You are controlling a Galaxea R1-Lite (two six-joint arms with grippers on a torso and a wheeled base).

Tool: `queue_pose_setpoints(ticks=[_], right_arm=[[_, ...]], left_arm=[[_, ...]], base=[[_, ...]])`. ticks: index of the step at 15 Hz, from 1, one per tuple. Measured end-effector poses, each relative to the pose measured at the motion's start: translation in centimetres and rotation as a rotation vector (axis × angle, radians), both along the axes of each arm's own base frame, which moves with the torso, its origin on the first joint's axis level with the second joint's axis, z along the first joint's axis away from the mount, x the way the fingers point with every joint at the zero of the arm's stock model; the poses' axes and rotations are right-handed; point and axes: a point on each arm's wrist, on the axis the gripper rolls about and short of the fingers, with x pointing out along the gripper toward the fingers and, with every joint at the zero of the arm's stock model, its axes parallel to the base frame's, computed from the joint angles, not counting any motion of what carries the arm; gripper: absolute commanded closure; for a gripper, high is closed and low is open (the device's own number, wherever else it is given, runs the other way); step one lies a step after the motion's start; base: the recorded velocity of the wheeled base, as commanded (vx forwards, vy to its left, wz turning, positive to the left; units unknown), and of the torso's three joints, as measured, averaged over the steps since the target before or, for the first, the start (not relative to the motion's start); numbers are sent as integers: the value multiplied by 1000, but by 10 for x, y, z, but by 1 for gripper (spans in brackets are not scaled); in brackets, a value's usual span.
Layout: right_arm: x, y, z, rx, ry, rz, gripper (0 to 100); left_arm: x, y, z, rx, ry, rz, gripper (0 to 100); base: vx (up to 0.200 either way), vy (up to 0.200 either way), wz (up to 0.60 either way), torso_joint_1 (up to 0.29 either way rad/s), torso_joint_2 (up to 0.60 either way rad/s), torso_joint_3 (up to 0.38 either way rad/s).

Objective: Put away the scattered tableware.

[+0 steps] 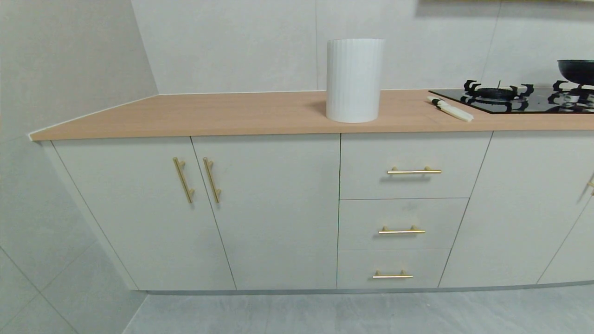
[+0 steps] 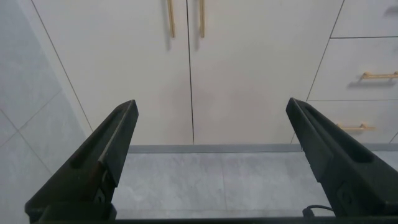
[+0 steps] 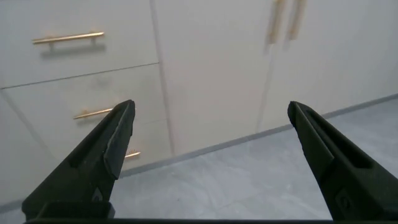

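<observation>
A tall white ribbed holder (image 1: pixel 355 80) stands upright on the wooden countertop (image 1: pixel 209 113). To its right a white-handled utensil with a dark band (image 1: pixel 449 108) lies flat on the counter beside the stove. My left gripper (image 2: pixel 211 112) hangs low before the double-door cabinet (image 2: pixel 186 68), open, nothing between its fingers. My right gripper (image 3: pixel 211 112) is also low, open and empty, facing the drawers (image 3: pixel 81 68) and the floor.
A black gas hob (image 1: pixel 519 98) with a dark pan (image 1: pixel 577 70) sits at the counter's right end. Below are cabinet doors with gold handles (image 1: pixel 183 179) and three drawers (image 1: pixel 408 169). A tiled wall closes off the left side; grey floor (image 1: pixel 325 315) lies in front.
</observation>
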Motion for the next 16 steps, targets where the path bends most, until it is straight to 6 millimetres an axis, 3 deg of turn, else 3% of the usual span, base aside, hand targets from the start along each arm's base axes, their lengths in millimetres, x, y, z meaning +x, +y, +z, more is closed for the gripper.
queue_pose_setpoints(ticks=[3, 8, 16], right_arm=[[-15, 2, -23, -2, -27, 19, 0], [-1, 8, -56, -7, -87, 258, 0], [1, 10, -68, 31, -23, 343, 0]], left_arm=[[0, 0, 0, 0, 0, 0, 0], [0, 0, 0, 0, 0, 0, 0], [0, 0, 0, 0, 0, 0, 0]], base=[[0, 0, 0, 0, 0, 0], [0, 0, 0, 0, 0, 0], [0, 0, 0, 0, 0, 0]])
